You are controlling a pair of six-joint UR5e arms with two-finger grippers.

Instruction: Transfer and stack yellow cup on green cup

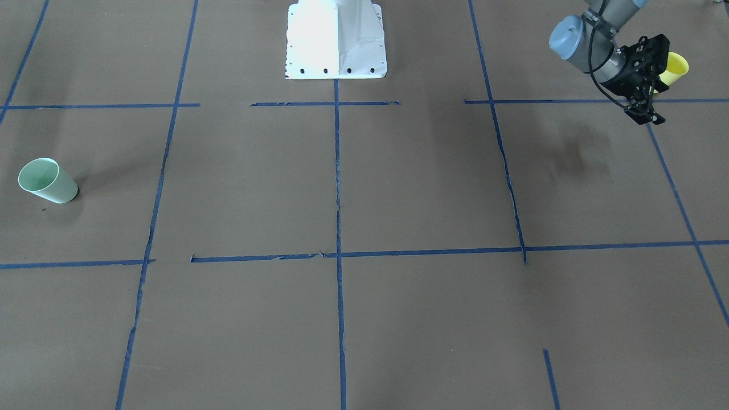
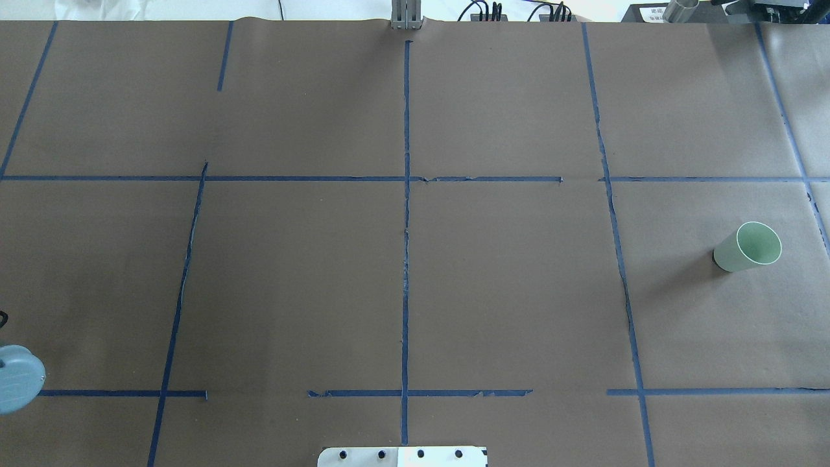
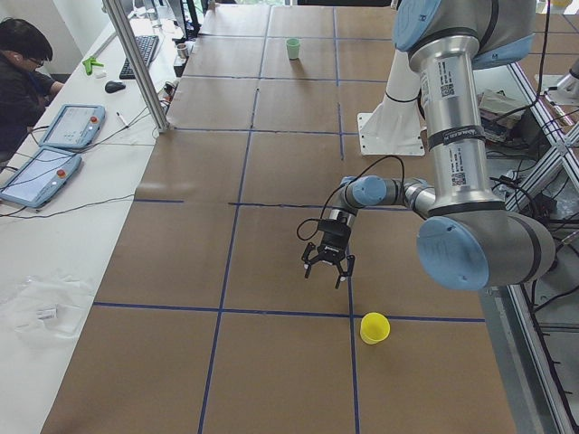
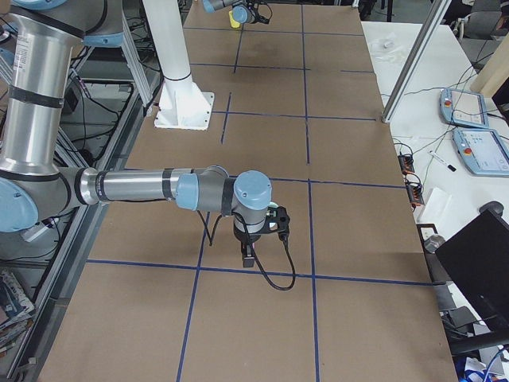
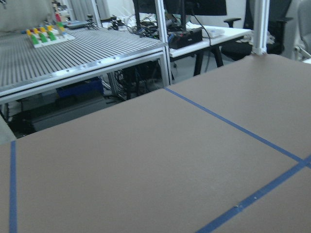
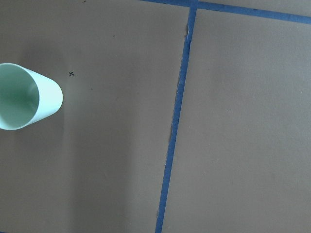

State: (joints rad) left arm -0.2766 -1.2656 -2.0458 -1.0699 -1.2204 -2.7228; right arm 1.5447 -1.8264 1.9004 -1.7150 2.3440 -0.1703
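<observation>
The yellow cup (image 1: pixel 673 70) stands upright near the table's edge on my left side, and also shows in the exterior left view (image 3: pixel 374 327). My left gripper (image 1: pixel 645 114) hangs above the table just beside it, open and empty, fingers spread (image 3: pixel 327 271). The green cup (image 2: pixel 749 246) stands upright far off on my right side and shows at the left edge of the right wrist view (image 6: pixel 24 97). My right gripper (image 4: pixel 250 256) hovers near the green cup. It shows only in the exterior right view, and it is open.
Brown paper with blue tape lines (image 2: pixel 406 259) covers the table. The white robot base (image 1: pixel 336 40) stands at the middle of the robot's side. A side desk with tablets (image 3: pixel 45 149) and an operator (image 3: pixel 23 81) runs along the far side.
</observation>
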